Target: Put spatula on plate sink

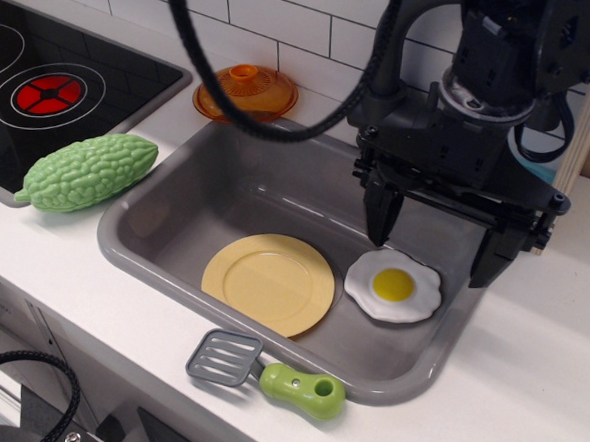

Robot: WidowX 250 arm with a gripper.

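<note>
On the counter's front edge, just outside the sink (152, 262), lies the spatula (266, 373). Inside the sink sits the plate (268, 282), beside a toy egg (393, 284). Above the egg hangs the gripper (436, 248), fingers wide apart, holding nothing.

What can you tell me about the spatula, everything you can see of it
The spatula is a small toy that looks like plastic, with a grey square blade cut by slots and a short, thick lime-green handle with a round hole near its end. It lies flat on the white counter, along the front rim of the grey sink, blade to the left, handle to the right. The handle seems to touch or slightly overlap the rim. It is outside the basin, apart from the yellow plate, and nothing grips it.
</note>
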